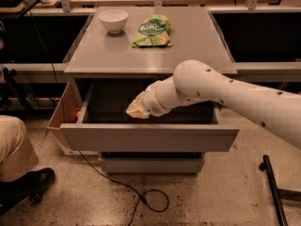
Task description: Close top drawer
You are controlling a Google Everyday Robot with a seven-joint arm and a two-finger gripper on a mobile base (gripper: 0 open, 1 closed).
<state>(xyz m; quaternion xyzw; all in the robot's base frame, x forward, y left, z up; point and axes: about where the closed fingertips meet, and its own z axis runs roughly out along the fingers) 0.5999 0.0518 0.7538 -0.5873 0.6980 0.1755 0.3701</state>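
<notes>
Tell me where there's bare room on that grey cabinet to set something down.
The tabletop is bare across its front half and along the right edge beside the green bag. The back left is crowded by the white bowl and the bag. In the open top drawer, the gripper sits mid-drawer, just behind its front, so there is little passing room there.
</notes>
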